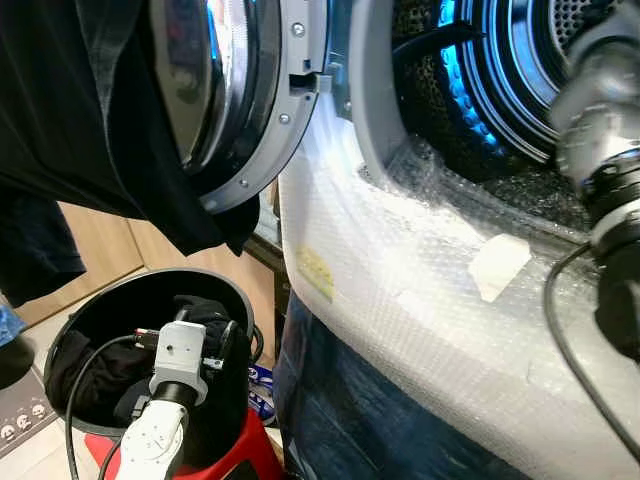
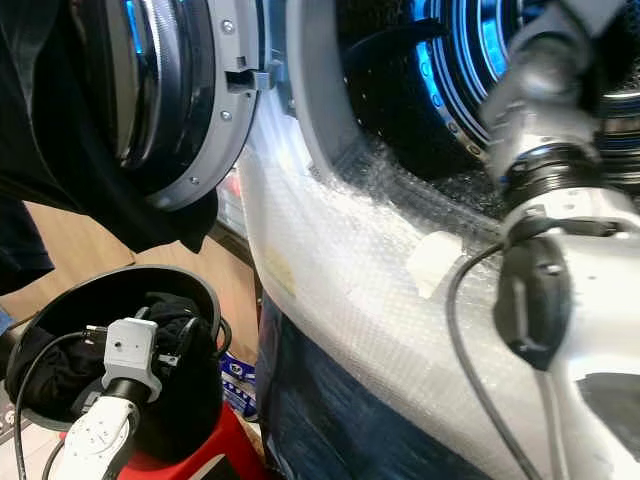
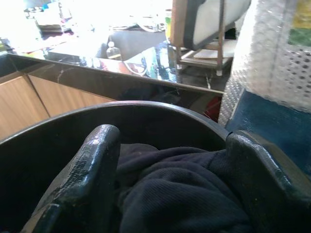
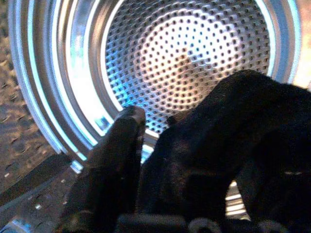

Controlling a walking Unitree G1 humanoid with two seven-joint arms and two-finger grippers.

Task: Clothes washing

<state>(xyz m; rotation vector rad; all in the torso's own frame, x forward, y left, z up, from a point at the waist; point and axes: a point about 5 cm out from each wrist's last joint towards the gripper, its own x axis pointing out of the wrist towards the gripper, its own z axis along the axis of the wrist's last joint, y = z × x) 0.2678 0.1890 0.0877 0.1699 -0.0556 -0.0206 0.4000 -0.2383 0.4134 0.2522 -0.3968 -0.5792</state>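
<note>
While the left pincer (image 3: 170,194) straddled dark clothes (image 3: 184,189) inside the bin (image 1: 110,300), the right pincer (image 4: 194,184) gripped a black garment (image 4: 233,145) before the drum (image 4: 184,53).

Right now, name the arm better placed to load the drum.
Right. The right gripper holds a dark garment at the drum mouth; the left gripper is down in the black basket.

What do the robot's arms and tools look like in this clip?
Left arm: white shell, silver wrist block, black cable looping beside it. Right arm: silver and white segments, black ribbed collar, black oval cover, black cable. Each tool has two thick black fingers, scuffed and glossy.
</note>
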